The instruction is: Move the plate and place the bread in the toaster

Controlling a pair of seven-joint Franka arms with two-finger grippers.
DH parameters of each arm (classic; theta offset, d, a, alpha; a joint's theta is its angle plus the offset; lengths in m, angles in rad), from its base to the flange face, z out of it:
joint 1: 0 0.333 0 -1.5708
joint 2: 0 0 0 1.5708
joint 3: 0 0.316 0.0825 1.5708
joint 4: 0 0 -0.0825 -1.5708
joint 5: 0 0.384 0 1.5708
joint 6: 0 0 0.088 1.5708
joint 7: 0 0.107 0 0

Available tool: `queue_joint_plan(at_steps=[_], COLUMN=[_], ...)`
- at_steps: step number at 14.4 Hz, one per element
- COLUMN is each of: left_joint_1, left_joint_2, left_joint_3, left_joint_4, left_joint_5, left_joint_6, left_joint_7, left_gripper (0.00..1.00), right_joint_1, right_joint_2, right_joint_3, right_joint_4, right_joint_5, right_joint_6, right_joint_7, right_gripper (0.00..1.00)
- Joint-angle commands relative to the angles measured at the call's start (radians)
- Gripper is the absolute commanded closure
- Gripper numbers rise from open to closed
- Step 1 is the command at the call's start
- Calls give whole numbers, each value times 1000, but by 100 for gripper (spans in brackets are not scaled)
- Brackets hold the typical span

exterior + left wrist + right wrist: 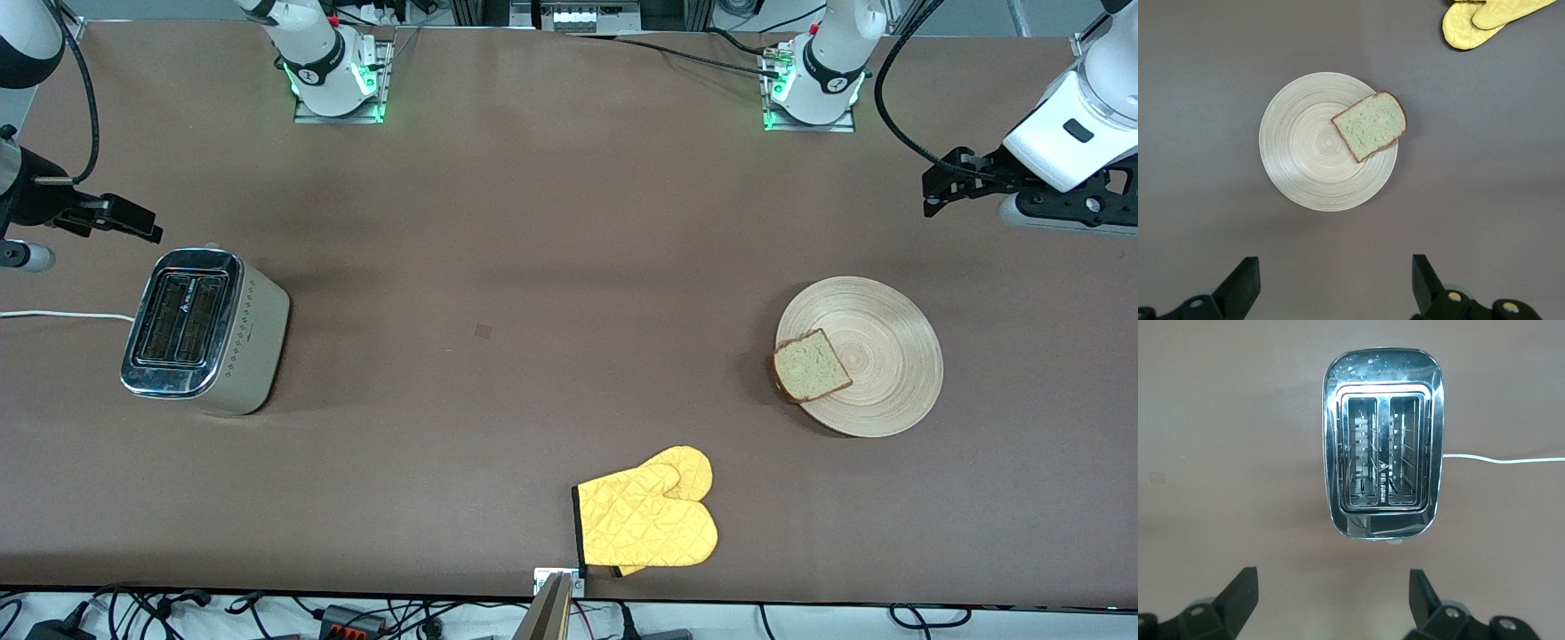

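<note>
A matt brown table (551, 222), smooth and paper-like, carries every item. The toaster (206, 331) pairs a mirror-bright chrome top with matt beige sides stamped in a small dotted pattern; thin wire guides show in its dark slots, and a smooth white cord (62, 316) trails from it. The plate (876, 356) is pale wood, satin-smooth, its grain in fine concentric rings. On it, the bread (811, 365) looks porous and speckled, edged by a dull dark-brown crust. A quilted yellow cloth oven mitt (649, 520) has black binding at the cuff. The left gripper (1331, 283) and right gripper (1331, 600) have matt black plastic-looking fingers, spread apart.
</note>
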Motion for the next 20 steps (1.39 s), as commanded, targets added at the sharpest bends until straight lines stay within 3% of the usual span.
queue_joint_plan(at_steps=[1, 16, 20], left_joint_1=[3, 6, 22], left_joint_2=[10, 25, 67], left_joint_3=[0, 2, 2], left_joint_4=[33, 33, 45], left_joint_5=[-10, -10, -19], left_joint_6=[-27, -31, -100], left_joint_7=[-3, 2, 13], left_gripper=[0, 0, 0], right_joint_1=[2, -1, -1], right_joint_2=[-22, -16, -15], right_joint_3=[1, -1, -1], right_joint_4=[-21, -8, -7], right_joint_5=[-4, -3, -4], right_joint_6=[-1, 4, 2], right_joint_7=[-9, -6, -6], right_gripper=[0, 0, 0])
